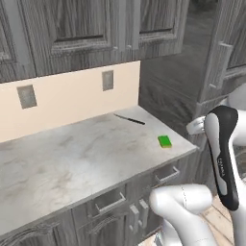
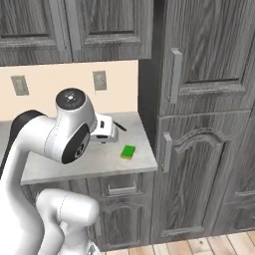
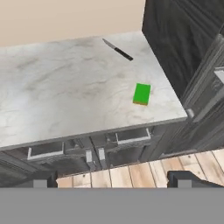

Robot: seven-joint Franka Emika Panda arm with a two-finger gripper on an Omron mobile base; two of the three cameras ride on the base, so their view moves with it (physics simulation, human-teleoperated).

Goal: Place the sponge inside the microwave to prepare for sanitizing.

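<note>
Flat green-topped sponge (image 3: 141, 94) lies on the marbled table (image 3: 65, 87) near its right edge; thin knife (image 3: 117, 49) farther back; fingers (image 3: 111, 180) spread wide, empty

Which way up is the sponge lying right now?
Flat, green layer up: the sponge lies on the marble counter near its right front corner, with a yellow edge showing below the green.

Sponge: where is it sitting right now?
The sponge lies green side up on the counter, near its right front corner, beside the tall cabinet, with a knife farther back by the wall.
</note>
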